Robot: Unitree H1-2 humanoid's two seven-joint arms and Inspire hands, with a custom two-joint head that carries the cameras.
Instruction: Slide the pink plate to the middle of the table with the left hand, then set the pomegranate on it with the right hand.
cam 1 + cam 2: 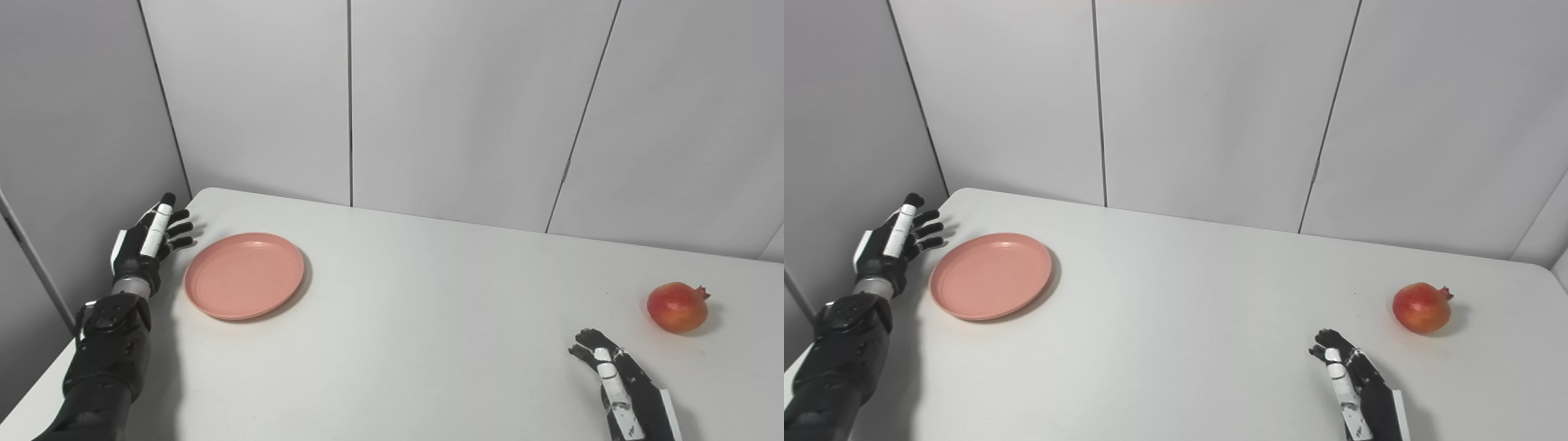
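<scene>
Left eye view: right hand (618,380) low at the near edge of the white desk (429,318), fingers loosely spread, holding nothing. Just beyond and to its right, pomegranate (677,307) resting alone on the desk. Farther back on the left side, pink plate (244,275) lying flat, and left hand (150,242) just beside its left rim, open, fingers spread, empty.

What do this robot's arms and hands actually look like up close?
Both hands are black with white panels along one finger and at the side. The left hand joins a silver wrist ring, then a bulky glossy black forearm with round screws. The right hand looks the same; its arm is out of view.
</scene>
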